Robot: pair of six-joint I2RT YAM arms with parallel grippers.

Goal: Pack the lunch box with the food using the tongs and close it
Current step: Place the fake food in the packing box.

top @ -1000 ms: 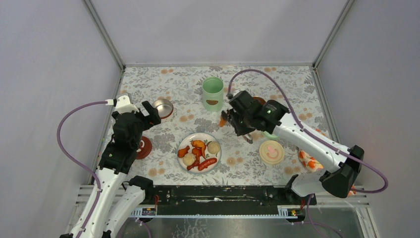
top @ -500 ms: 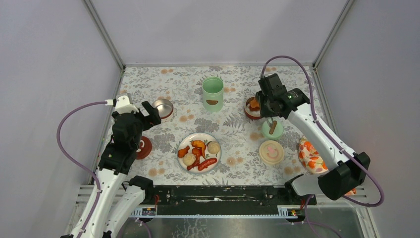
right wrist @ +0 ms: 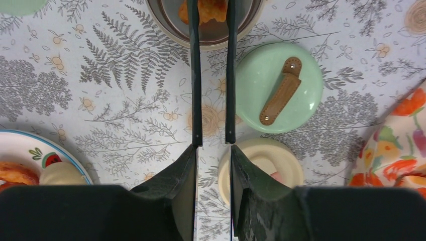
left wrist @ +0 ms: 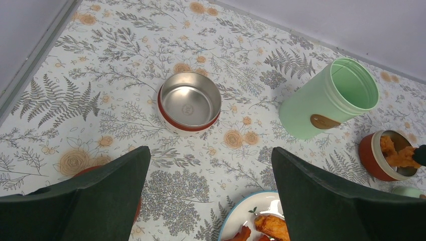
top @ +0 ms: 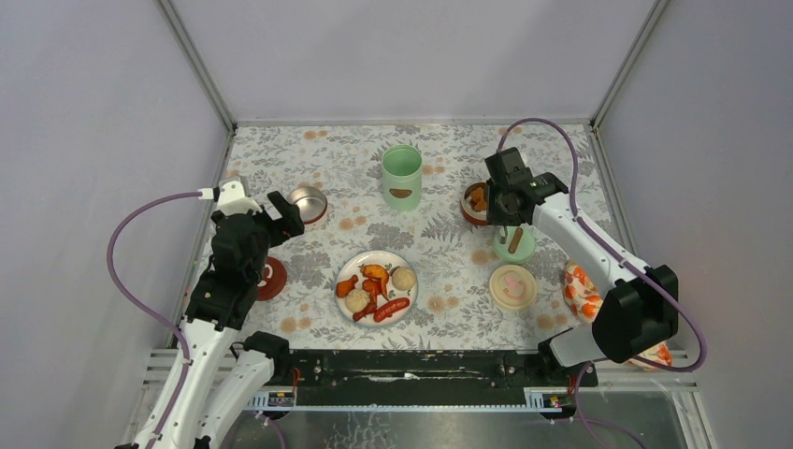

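Grey walls close in a bench (top: 281, 150) spread with a fern-and-flower cloth. Toward the middle of the far edge stands the mint-green jar (top: 401, 176), upright and lidless. Its green lid (top: 514, 245), with a brown strap on top, lies flat toward the right edge. The cream lid (top: 512, 285) lies just nearer, close beside it. Between the jar and the left edge sits an empty steel bowl (top: 308, 202). The dark-red lid (top: 269, 278) lies nearer along that left side, partly hidden by the left arm. A second steel bowl (top: 477, 201), to the right of the jar, holds orange chunks (right wrist: 208, 9). The white plate (top: 393, 259), at the middle of the near side, carries more orange chunks, pale balls (top: 403, 278) and red sausages (top: 391, 309). A patterned cloth (top: 584, 297) lies at the right edge.

The right pincer (right wrist: 213, 149) is clamped on the tongs (right wrist: 195, 75), whose tips reach into the second bowl with an orange chunk between them. The left pincer (left wrist: 210, 153) gapes fully wide with nothing in it, hovering above the bench near the empty bowl.
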